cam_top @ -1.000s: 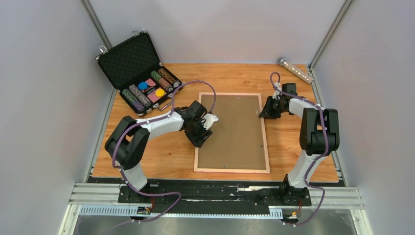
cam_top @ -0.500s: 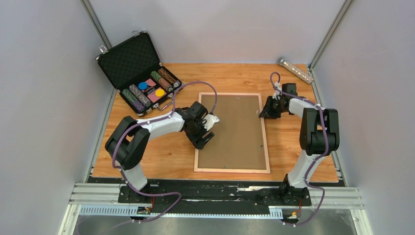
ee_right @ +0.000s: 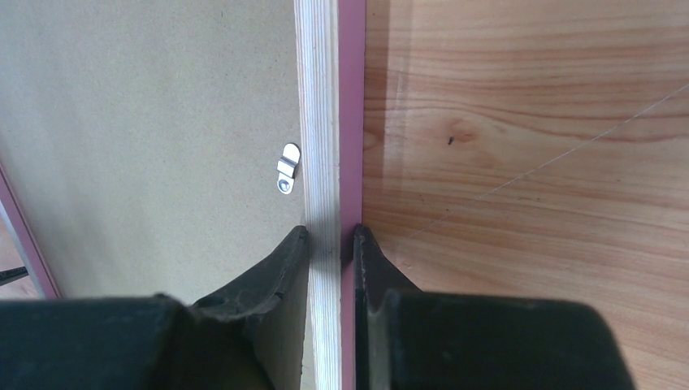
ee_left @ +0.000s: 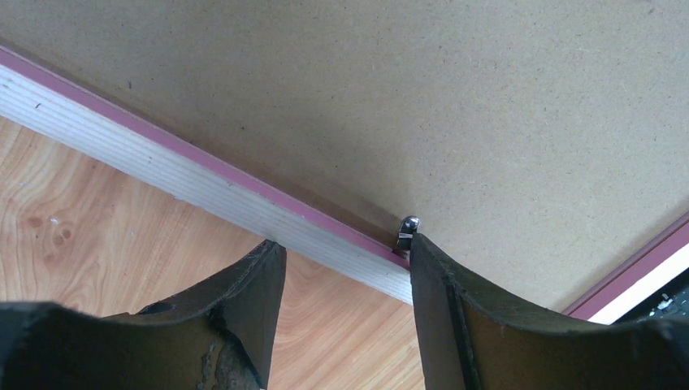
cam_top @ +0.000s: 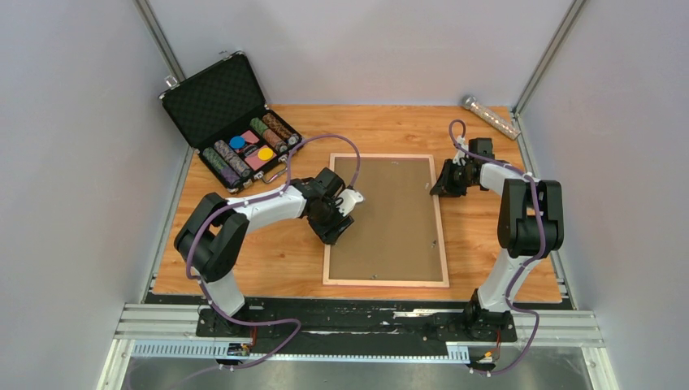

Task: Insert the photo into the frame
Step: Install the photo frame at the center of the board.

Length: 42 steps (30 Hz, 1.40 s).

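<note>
The frame (cam_top: 327, 244) lies face down on the table with a plain brown backing board (cam_top: 390, 219) filling it. The photo is hidden. My left gripper (cam_top: 340, 230) stands open over the frame's left rail (ee_left: 162, 166). Its right fingertip touches a small metal tab (ee_left: 406, 229) at the board's edge (ee_left: 447, 97), and nothing is between the fingers but the rail below. My right gripper (cam_top: 437, 188) is shut on the frame's right rail (ee_right: 318, 122), one finger on each side of it. A second metal tab (ee_right: 288, 167) lies on the board just ahead of that gripper (ee_right: 331, 231).
An open black case (cam_top: 213, 97) with rows of poker chips stands at the back left, close to the left arm's elbow. A silver cylinder (cam_top: 491, 116) lies at the back right corner. Grey walls close in on the table's left, right and back.
My left gripper has not shifted along the frame's left rail. The right gripper and the frame have not moved.
</note>
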Each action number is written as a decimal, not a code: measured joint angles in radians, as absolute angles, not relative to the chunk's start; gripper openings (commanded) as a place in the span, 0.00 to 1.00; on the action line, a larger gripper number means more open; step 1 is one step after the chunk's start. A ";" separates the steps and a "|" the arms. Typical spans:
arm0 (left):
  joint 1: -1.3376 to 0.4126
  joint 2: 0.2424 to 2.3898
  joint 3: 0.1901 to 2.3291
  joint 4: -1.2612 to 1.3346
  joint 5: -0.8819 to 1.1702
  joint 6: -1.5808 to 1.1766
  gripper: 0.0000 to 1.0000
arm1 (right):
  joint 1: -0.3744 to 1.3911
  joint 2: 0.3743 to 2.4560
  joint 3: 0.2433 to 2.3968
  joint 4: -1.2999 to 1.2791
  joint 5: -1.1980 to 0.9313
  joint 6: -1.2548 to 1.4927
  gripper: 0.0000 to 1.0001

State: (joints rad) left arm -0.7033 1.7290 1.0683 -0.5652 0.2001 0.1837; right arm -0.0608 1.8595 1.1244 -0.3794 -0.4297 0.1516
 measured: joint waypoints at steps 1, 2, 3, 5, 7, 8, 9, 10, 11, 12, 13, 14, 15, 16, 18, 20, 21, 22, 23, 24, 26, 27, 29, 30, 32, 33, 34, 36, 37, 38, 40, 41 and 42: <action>-0.703 1.729 1.068 -0.565 0.200 0.183 0.56 | -0.061 1.860 1.124 -0.379 -0.430 0.152 0.00; -0.703 1.729 1.068 -0.565 0.200 0.183 0.53 | -0.061 1.860 1.124 -0.379 -0.430 0.152 0.00; -0.703 1.729 1.068 -0.565 0.200 0.181 0.52 | -0.061 1.860 1.124 -0.379 -0.430 0.151 0.00; -0.703 1.729 1.068 -0.565 0.200 0.179 0.49 | -0.061 1.860 1.124 -0.379 -0.430 0.151 0.00; -0.703 1.729 1.068 -0.565 0.200 0.177 0.45 | -0.061 1.860 1.124 -0.379 -0.430 0.151 0.00; -0.703 1.729 1.068 -0.565 0.200 0.176 0.43 | -0.061 1.860 1.124 -0.379 -0.430 0.151 0.00; -0.703 1.729 1.068 -0.565 0.199 0.174 0.42 | -0.061 1.860 1.124 -0.379 -0.430 0.151 0.00; -0.703 1.729 1.068 -0.565 0.199 0.173 0.40 | -0.061 1.860 1.124 -0.379 -0.430 0.151 0.00; -0.703 1.729 1.068 -0.565 0.199 0.172 0.40 | -0.061 1.860 1.124 -0.379 -0.430 0.150 0.00; -0.703 1.728 1.068 -0.565 0.199 0.171 0.39 | -0.061 1.860 1.124 -0.379 -0.431 0.150 0.00; -0.703 1.728 1.068 -0.565 0.198 0.170 0.39 | -0.062 1.861 1.124 -0.379 -0.432 0.149 0.00; -0.703 1.728 1.068 -0.565 0.197 0.168 0.39 | -0.062 1.861 1.124 -0.379 -0.434 0.149 0.00; -0.703 1.726 1.068 -0.565 0.196 0.167 0.39 | -0.063 1.861 1.124 -0.379 -0.436 0.148 0.00; -0.704 1.725 1.068 -0.565 0.191 0.167 0.38 | -0.064 1.862 1.124 -0.377 -0.437 0.148 0.00; -0.704 1.722 1.068 -0.558 0.179 0.167 0.37 | -0.065 1.862 1.124 -0.373 -0.437 0.148 0.00; -0.704 1.720 1.068 -0.551 0.170 0.168 0.37 | -0.066 1.863 1.124 -0.369 -0.437 0.148 0.00; -0.704 1.718 1.068 -0.548 0.165 0.168 0.37 | -0.067 1.863 1.124 -0.368 -0.437 0.148 0.00; -0.704 1.718 1.068 -0.544 0.159 0.168 0.38 | -0.067 1.864 1.124 -0.365 -0.437 0.148 0.00; -0.704 1.718 1.068 -0.541 0.155 0.169 0.44 | -0.068 1.864 1.124 -0.363 -0.436 0.148 0.00; -0.704 1.718 1.068 -0.538 0.151 0.169 0.47 | -0.068 1.864 1.124 -0.362 -0.436 0.148 0.00; -0.704 1.718 1.068 -0.536 0.148 0.169 0.59 | -0.069 1.865 1.124 -0.360 -0.437 0.149 0.00; -0.704 1.718 1.068 -0.536 0.147 0.169 0.67 | -0.069 1.865 1.124 -0.360 -0.437 0.149 0.00; -0.705 1.718 1.068 -0.535 0.147 0.179 0.76 | -0.069 1.865 1.124 -0.360 -0.437 0.148 0.00; -0.706 1.718 1.068 -0.532 0.147 0.187 0.78 | -0.069 1.865 1.124 -0.360 -0.437 0.148 0.00; -0.708 1.713 1.068 -0.527 0.148 0.199 0.83 | -0.069 1.865 1.124 -0.360 -0.437 0.148 0.00; -0.709 1.710 1.068 -0.526 0.147 0.203 0.85 | -0.069 1.865 1.124 -0.360 -0.437 0.148 0.00; -0.709 1.707 1.068 -0.524 0.147 0.206 0.86 | -0.069 1.865 1.124 -0.360 -0.437 0.148 0.00; -0.709 1.701 1.068 -0.521 0.147 0.208 0.88 | -0.069 1.865 1.124 -0.360 -0.437 0.148 0.00; -0.709 1.695 1.068 -0.520 0.146 0.209 0.89 | -0.069 1.865 1.124 -0.360 -0.437 0.147 0.00; -0.709 1.692 1.068 -0.519 0.143 0.210 0.89 | -0.069 1.865 1.124 -0.360 -0.437 0.147 0.00; -0.707 1.683 1.068 -0.516 0.138 0.212 0.90 | -0.069 1.865 1.124 -0.360 -0.439 0.144 0.00; -0.703 1.681 1.069 -0.513 0.136 0.213 0.90 | -0.069 1.865 1.124 -0.360 -0.440 0.144 0.00; -0.696 1.679 1.071 -0.512 0.137 0.213 0.89 | -0.069 1.865 1.124 -0.360 -0.440 0.142 0.00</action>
State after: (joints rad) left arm -0.6960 1.6794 1.0714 -0.5117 0.1368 0.2131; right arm -0.0692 1.8648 1.1244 -0.3599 -0.4404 0.1421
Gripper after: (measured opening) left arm 0.895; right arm 0.190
